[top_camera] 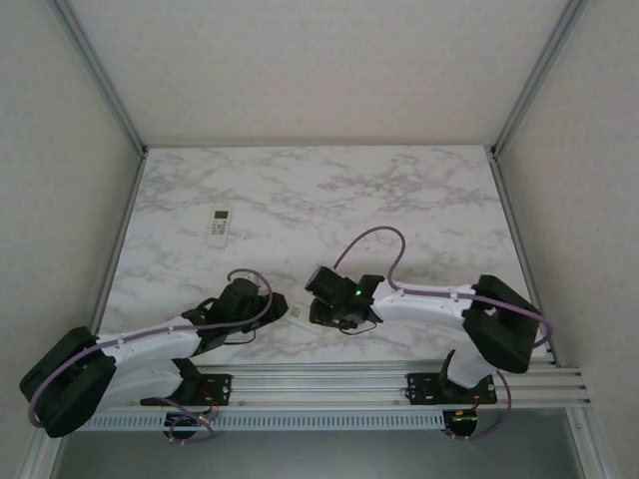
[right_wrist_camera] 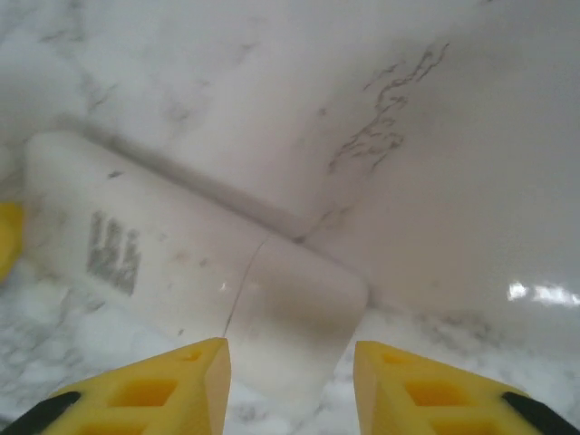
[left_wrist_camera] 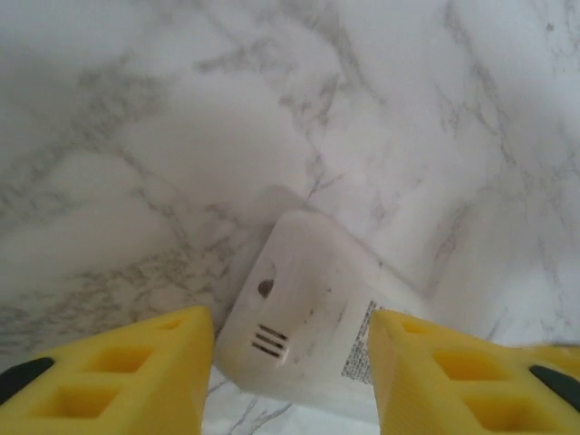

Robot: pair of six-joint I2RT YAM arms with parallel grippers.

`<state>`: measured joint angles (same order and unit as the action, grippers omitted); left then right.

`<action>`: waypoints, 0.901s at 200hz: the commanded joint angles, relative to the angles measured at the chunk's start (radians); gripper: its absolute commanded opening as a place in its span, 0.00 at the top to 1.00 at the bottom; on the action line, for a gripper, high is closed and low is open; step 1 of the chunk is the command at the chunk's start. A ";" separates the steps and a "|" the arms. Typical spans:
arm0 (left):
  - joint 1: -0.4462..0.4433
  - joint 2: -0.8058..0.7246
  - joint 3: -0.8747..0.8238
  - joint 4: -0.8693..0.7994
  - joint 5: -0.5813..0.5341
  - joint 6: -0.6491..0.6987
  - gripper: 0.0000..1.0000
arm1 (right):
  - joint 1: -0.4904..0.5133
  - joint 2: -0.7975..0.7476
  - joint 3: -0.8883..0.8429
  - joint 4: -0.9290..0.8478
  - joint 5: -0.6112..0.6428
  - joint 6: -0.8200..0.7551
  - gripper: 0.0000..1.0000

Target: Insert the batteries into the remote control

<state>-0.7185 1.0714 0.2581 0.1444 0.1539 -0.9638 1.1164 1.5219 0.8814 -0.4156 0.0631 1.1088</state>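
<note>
A white remote control (top_camera: 297, 312) lies back-up on the marble table between my two grippers. In the left wrist view its back (left_wrist_camera: 304, 308) shows a small hole, three slots and a printed label. My left gripper (left_wrist_camera: 290, 317) (top_camera: 275, 304) has its yellow fingers open above this end of it. The right wrist view shows the other end (right_wrist_camera: 272, 299), with a thin seam across the closed back. My right gripper (right_wrist_camera: 290, 349) (top_camera: 315, 304) straddles that end, open, with a gap at its right finger. The batteries are out of view.
A second white remote (top_camera: 220, 224) lies face-up farther back on the left of the table (top_camera: 419, 200). Metal frame rails run along both sides, and the arms' mounting rail (top_camera: 349, 384) lines the near edge. A yellow finger of the left gripper (right_wrist_camera: 7, 236) shows at the right wrist view's left edge.
</note>
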 commanded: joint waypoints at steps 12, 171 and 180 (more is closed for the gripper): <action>0.014 -0.158 0.095 -0.238 -0.233 0.083 0.37 | 0.001 -0.165 -0.028 -0.031 0.208 -0.351 0.43; 0.108 -0.388 0.129 -0.359 -0.150 0.062 0.07 | 0.049 0.289 0.189 -0.066 0.031 -1.015 0.19; 0.111 -0.386 0.130 -0.356 -0.146 0.062 0.07 | 0.051 0.301 0.191 -0.071 0.027 -1.015 0.24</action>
<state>-0.6235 0.6888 0.3523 -0.1932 -0.0109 -0.8982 1.1496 1.7813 1.0496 -0.4606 0.0826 0.1150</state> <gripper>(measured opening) 0.927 0.812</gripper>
